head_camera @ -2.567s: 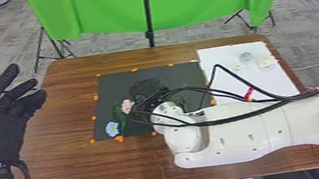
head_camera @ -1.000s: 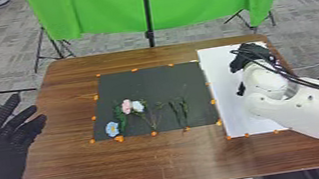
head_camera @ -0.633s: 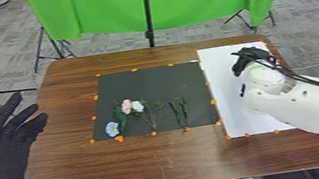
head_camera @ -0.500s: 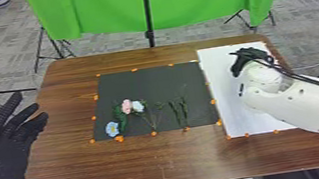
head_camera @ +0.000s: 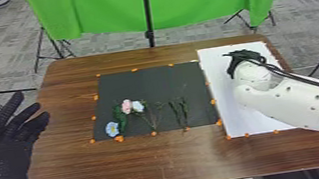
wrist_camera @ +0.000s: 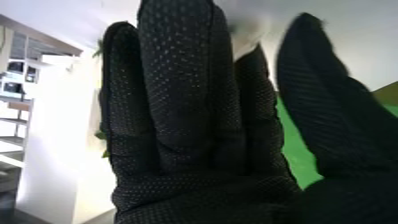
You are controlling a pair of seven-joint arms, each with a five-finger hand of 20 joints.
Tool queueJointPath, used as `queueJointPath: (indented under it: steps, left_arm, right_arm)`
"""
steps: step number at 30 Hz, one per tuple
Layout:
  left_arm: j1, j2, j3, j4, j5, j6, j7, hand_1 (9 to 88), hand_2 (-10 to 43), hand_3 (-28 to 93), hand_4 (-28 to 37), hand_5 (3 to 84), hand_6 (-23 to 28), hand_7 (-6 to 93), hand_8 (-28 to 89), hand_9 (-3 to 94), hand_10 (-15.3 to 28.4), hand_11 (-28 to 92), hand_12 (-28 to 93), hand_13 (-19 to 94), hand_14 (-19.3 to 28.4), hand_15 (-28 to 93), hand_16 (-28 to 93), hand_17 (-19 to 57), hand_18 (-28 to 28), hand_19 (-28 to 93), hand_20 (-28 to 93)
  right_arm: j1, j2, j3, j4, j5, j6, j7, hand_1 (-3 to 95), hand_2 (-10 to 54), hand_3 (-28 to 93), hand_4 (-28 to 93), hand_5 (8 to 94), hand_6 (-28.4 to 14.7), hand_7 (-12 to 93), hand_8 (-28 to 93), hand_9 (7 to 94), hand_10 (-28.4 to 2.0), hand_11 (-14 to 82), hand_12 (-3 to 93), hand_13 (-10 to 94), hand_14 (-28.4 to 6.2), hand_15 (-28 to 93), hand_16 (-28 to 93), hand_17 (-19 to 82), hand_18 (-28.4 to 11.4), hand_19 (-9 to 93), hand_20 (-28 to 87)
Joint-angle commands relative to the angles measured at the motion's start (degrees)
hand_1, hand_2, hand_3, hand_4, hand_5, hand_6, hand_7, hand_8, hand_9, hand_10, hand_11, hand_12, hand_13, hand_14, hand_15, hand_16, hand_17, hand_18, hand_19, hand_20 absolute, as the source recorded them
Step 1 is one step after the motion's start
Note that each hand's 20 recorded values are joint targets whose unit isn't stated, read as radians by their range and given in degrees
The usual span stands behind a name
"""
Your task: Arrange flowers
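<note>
Brown wooden table (head_camera: pixel 149 167): carries a white sheet toward its right edge and a black mat left of its middle
White sheet (head_camera: pixel 243 122): laid beside the mat's right edge, and extended closer to the table's near edge than the mat is
Black mat (head_camera: pixel 142 86): the flowers and green sprigs are laid out on its near half, its far half left dark
Left hand (head_camera: pixel 2 155): held at the table's left edge, fingers spread and the thumb kept apart from them
Right hand (head_camera: pixel 243 59): placed over the far half of the white sheet; in the right wrist view the fingers (wrist_camera: pixel 182 90) are seen straight and close together, with the thumb (wrist_camera: pixel 324 100) apart; whether anything is touched by them cannot be told
Green sprigs (head_camera: pixel 178 112): laid flat on the mat, side by side, between the white flower and the mat's near right corner
Blue flower (head_camera: pixel 112 129): placed close to the mat's near left corner
Pink flower (head_camera: pixel 126 106): set farther from the near edge than the blue one, just beside the white one
White flower (head_camera: pixel 137 106): set right of the pink one, with a thin stem run toward the mat's near edge
Green leafy bits (wrist_camera: pixel 100 136): seen past the fingers in the right wrist view, blurred
</note>
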Motion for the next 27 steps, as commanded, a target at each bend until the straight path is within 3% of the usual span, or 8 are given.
queueJointPath:
  steps: [1,5,10,13,17,21,27]
  left_arm:
    - [-0.5,-0.3,0.01,0.44,0.24,-1.14,-1.51,16.2,8.5,77,-28.3,35.3,8.9,14.4,-9,33.7,21.0,32,13,29,28.4,66,-13,-0.9,25.5,62,53]
    - [-0.7,-0.4,-0.05,0.52,0.36,-1.27,-1.86,16.4,8.5,77,-28.3,35.3,8.9,14.5,-9,33.7,21.1,32,13,28,28.4,66,-13,-0.9,25.5,62,53]
    - [-0.6,-0.68,-0.08,0.43,0.48,-1.12,-2.52,16.5,8.4,77,-28.3,35.4,8.9,14.5,-9,33.7,21.1,32,13,29,28.4,66,-13,-0.9,25.5,62,53]
    - [-0.4,-0.21,0.02,0.27,0.14,-0.9,-1.47,16.6,8.4,77,-28.3,35.4,8.9,14.5,-9,33.7,21.2,32,13,29,28.4,66,-13,-0.9,25.5,62,53]
    - [-0.9,-0.3,0.22,0.17,0.49,-1.0,-2.28,16.7,8.5,77,-28.3,35.4,8.9,14.5,-9,33.6,21.1,32,13,29,28.4,66,-13,-0.9,25.5,62,53]
    - [-0.3,-0.33,-0.05,-0.07,0.41,-0.68,-1.78,16.8,8.5,77,-28.3,35.3,8.9,14.6,-9,33.7,21.1,32,13,29,28.4,66,-13,-0.9,25.5,62,52]
    - [-0.8,-0.31,0.08,-0.04,0.54,-0.66,-2.12,17.0,8.5,77,-28.3,35.3,8.9,14.7,-9,33.6,21.1,32,13,29,28.4,66,-13,-0.8,25.5,62,52]
  right_arm:
    - [-0.4,0.3,-4.1,0.2,-4.6,4.7,-1.1,53.4,-9.5,66,-28,78.8,3.1,15,-1,86.8,-7.8,9.9,20.9,87,-4.3,45,18,52,-14.8,93,-24]
    - [-0.5,1.1,-5.0,-0.7,-6.0,7.5,-1.4,56.0,-9.5,66,-28,84.0,3.5,17,2,92.9,-5.8,7.6,25.6,90,-2.5,44,20,52,-14.4,93,-19]
    - [2.5,2.3,-8.3,-2.9,-7.7,11.1,-0.7,56.1,-9.5,67,-28,84.9,3.1,17,3,93.5,-5.8,8.2,26.6,91,-1.9,45,21,51,-14.6,93,-15]
    - [5.2,2.4,-10.0,-4.0,-9.3,12.9,-1.4,55.9,-9.5,68,-28,85.0,2.8,17,3,93.6,-5.9,9.2,26.6,91,-1.8,45,21,51,-14.6,93,-13]
    - [7.1,2.8,-10.0,-6.4,-10.2,15.0,-1.9,56.0,-9.5,68,-28,85.5,2.4,17,4,93.7,-6.1,9.9,26.4,91,-1.8,45,22,51,-14.6,93,-12]
    - [8.3,1.6,-10.0,-9.1,-12.0,17.2,-3.6,55.8,-9.5,69,-28,85.5,2.4,17,4,93.7,-6.3,10.3,26.1,91,-1.8,45,22,51,-14.6,93,-10]
    - [7.0,-3.2,-8.2,-12.2,-12.2,18.0,-6.2,55.9,-9.5,69,-28,85.6,2.3,17,4,93.7,-6.3,11.0,25.8,92,-1.8,46,22,50,-14.9,93,-7]
